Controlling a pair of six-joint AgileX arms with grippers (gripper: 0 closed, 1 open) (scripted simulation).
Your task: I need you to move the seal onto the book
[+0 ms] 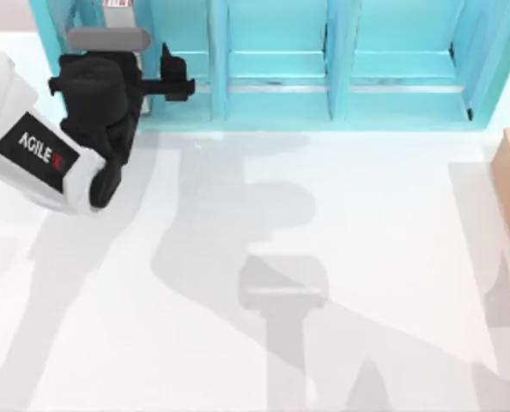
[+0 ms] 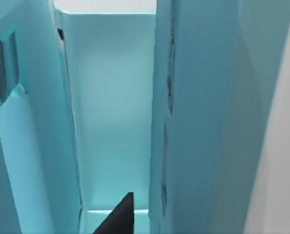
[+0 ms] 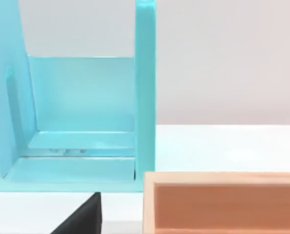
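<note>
Black left end effector reaches into glossy light-blue compartmented shelf.

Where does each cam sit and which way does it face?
Top view: above the table, looking down; left arm with its gripper at the light-blue shelf.
Left wrist view: on the left arm, looking into a shelf compartment; a dark fingertip shows.
Right wrist view: on the right arm, facing the shelf and a wooden box.
All share the shelf.
</note>
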